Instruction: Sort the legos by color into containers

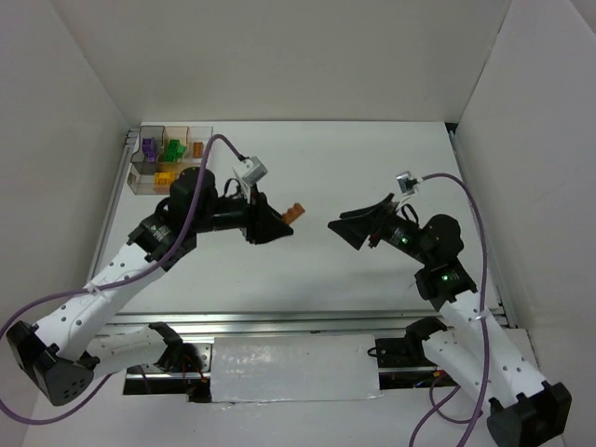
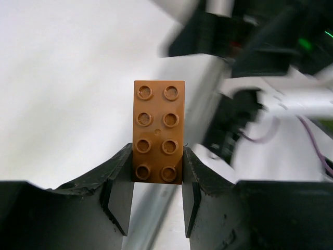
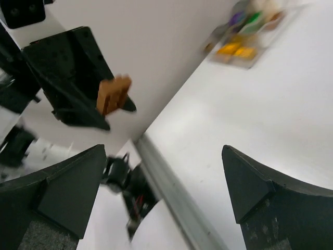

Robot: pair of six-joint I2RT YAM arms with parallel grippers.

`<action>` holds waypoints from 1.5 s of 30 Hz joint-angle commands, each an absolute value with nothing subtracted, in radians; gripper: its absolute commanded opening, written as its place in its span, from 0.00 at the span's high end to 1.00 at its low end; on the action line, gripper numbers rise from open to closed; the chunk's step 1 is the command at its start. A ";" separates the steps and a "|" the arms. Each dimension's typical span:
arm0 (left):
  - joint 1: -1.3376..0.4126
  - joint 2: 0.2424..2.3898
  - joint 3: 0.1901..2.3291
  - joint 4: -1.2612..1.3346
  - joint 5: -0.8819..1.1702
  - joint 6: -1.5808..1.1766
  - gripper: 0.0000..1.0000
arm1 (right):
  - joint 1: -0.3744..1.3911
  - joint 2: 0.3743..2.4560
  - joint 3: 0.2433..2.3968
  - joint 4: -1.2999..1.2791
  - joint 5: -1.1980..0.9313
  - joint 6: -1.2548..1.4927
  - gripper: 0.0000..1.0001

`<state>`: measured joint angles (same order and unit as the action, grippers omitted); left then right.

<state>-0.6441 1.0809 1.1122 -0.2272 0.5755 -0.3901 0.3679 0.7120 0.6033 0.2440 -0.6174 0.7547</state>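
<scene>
Purple, green, orange and yellow bricks (image 1: 173,149) already sit in the tray (image 1: 177,128), well away from both jaws. The left gripper (image 2: 157,156) is clamped on a brown brick (image 2: 158,120), which sticks out past its fingertips and is not yet delivered. The right gripper (image 3: 164,151) gapes wide, empty.

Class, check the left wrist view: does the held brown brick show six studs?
No, the brick clamped in the left hand shows eight studs, two columns of four.
</scene>
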 commanded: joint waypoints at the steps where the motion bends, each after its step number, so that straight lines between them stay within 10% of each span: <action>1: -0.520 1.123 1.221 -0.374 0.384 -0.259 1.00 | 0.293 0.594 0.520 0.255 -0.442 0.810 0.00; 17: -0.169 1.716 1.489 0.075 -0.359 0.118 1.00 | 0.272 0.601 0.494 0.084 -0.449 0.683 0.00; 31: -0.011 2.227 1.914 -0.100 -0.236 0.064 1.00 | 0.267 0.650 0.463 0.138 -0.541 0.680 0.00; 45: 0.057 2.249 1.847 -0.094 -0.066 0.049 0.67 | 0.267 0.681 0.462 0.152 -0.551 0.675 0.00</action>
<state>0.0410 2.2429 1.8317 -0.1314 -0.0982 0.0711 0.2703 0.6788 0.4629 0.0967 -0.5373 0.6895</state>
